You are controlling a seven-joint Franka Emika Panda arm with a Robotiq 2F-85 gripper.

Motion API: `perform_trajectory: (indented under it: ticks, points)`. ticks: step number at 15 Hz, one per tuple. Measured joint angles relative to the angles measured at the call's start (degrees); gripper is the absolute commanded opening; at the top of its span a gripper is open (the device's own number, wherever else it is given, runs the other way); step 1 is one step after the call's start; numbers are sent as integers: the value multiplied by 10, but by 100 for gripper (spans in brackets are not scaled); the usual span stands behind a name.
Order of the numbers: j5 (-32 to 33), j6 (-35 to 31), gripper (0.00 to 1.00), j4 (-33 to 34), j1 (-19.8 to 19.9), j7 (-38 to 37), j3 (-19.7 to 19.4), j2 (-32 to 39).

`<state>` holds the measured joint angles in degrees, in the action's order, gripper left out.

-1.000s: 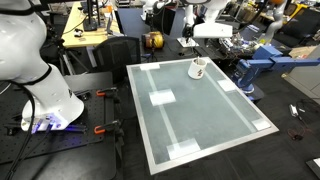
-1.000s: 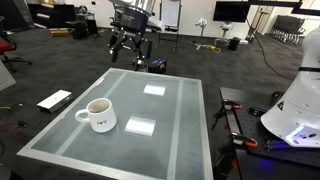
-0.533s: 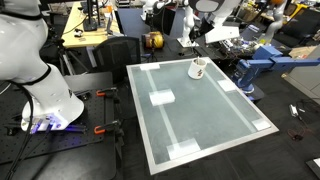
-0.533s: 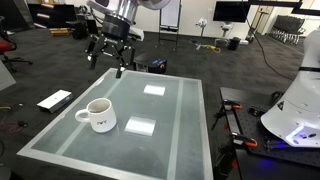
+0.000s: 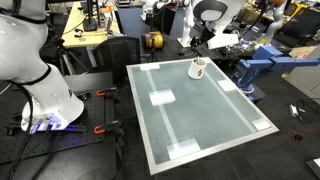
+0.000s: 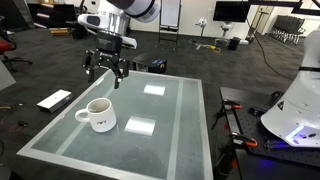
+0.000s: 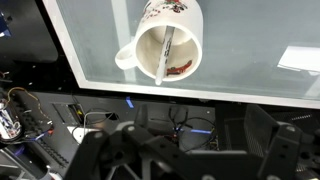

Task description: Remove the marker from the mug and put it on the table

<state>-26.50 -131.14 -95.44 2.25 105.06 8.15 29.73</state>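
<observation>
The mug (image 6: 97, 114) stands upright by one edge of the desk (image 6: 175, 120), close to a corner. The marker (image 7: 168, 55) leans inside the mug. The claw (image 6: 106, 76) hovers above the mug, released, fingers spread and holding nothing.

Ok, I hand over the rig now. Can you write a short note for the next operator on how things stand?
Gripper: open, empty, hovering above the mug, not touching it.
Mug: upright on the table, near one edge.
Marker: leaning inside the mug, seen in the wrist view.
Done: nothing grasped yet.
Left: lower the gripper, grasp the marker, lift it out, lay it on the table.
</observation>
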Motion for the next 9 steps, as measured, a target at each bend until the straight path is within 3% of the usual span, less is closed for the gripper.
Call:
perform_trajectory:
  ticks: [2,4,9]
  points:
    - [21,0,66,9,0,-11,1,14]
    - [36,0,59,20,0,-20,2,27]
    - [63,0,59,42,-2,-50,3,47]
